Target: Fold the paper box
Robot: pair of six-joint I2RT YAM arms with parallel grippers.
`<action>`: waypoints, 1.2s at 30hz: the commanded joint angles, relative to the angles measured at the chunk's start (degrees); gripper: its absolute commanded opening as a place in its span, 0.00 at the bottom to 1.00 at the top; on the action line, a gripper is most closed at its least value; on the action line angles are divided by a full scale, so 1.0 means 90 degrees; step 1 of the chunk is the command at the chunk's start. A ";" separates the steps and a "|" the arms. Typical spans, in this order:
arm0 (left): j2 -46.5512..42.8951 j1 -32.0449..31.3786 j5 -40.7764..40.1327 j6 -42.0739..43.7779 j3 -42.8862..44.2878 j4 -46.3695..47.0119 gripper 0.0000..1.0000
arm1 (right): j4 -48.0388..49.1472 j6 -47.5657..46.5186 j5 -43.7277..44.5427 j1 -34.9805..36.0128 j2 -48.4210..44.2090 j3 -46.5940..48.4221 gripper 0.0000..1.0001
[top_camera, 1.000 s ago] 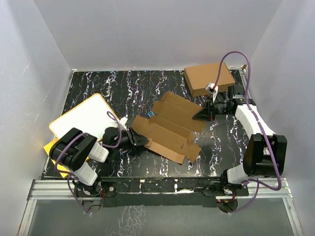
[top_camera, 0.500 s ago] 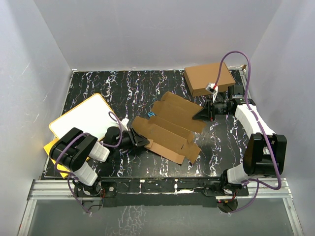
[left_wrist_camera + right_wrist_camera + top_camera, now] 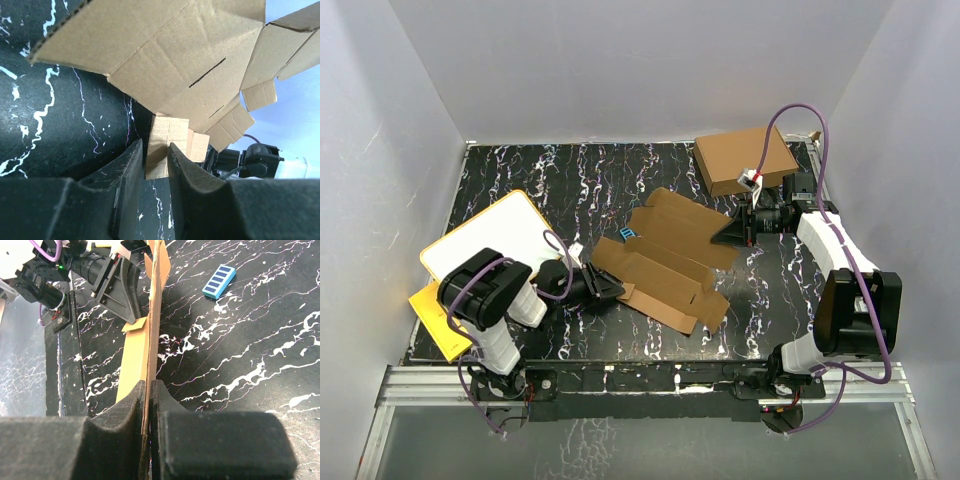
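Observation:
The paper box [image 3: 665, 262] is a flat brown die-cut sheet with flaps, held raised by the right arm over the black marbled table [image 3: 520, 180]. My left gripper [image 3: 613, 288] is at its left end, not yet holding it. In the left wrist view the gripper [image 3: 155, 150] has a small cardboard tab just beyond its part-open fingertips, with the rest of the paper box [image 3: 165, 60] spreading above. My right gripper [image 3: 725, 233] holds the right end. In the right wrist view that gripper [image 3: 149, 386] is shut on the thin edge of the paper box [image 3: 135, 355].
A larger ready-made brown box [image 3: 745, 158] stands at the back right. A white board with a yellow rim [image 3: 490, 240] lies at the left, with a yellow sheet [image 3: 435, 315] beside it. A small blue striped block [image 3: 626, 234] [image 3: 219, 282] lies just behind the sheet.
The left arm's elbow has swung up and to the right, uncovering more of the yellow sheet. Its jaws have closed slightly. The right arm has stayed still.

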 commanded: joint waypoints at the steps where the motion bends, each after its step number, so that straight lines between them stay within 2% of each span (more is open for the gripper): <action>1: 0.0123 -0.0029 0.0150 -0.0168 -0.0014 0.0552 0.24 | 0.0380 -0.0075 -0.0450 -0.0041 0.0011 0.0043 0.08; 9: 0.0284 -0.0044 0.0229 -0.0429 -0.0023 0.0897 0.13 | 0.0375 -0.0065 -0.0462 -0.0040 0.0015 0.0034 0.08; 14: 0.0283 -0.0049 0.0231 -0.0465 -0.0040 0.0954 0.01 | 0.0373 -0.0070 -0.0457 -0.0035 0.0021 0.0034 0.08; 24: 0.0174 -0.0049 0.0223 -0.0313 -0.0143 0.1031 0.00 | 0.0376 -0.0047 -0.0482 -0.0043 -0.0007 0.0034 0.08; 25: 0.0128 -0.0048 0.0211 -0.0263 -0.0158 0.0987 0.01 | 0.0384 -0.0039 -0.0473 -0.0053 -0.0014 0.0043 0.08; 26: 0.0042 -0.0040 0.0212 -0.0189 -0.0169 0.0898 0.10 | 0.0390 -0.0038 -0.0456 -0.0060 -0.0017 0.0044 0.08; 30: -0.0611 -0.0038 0.0056 0.0305 -0.0217 0.0141 0.25 | 0.0400 -0.0020 -0.0394 -0.0090 -0.0037 0.0044 0.08; 36: -0.2746 0.0003 -0.0341 0.1683 0.0059 -0.2559 0.42 | 0.0396 -0.0024 -0.0340 -0.0091 -0.0056 0.0044 0.08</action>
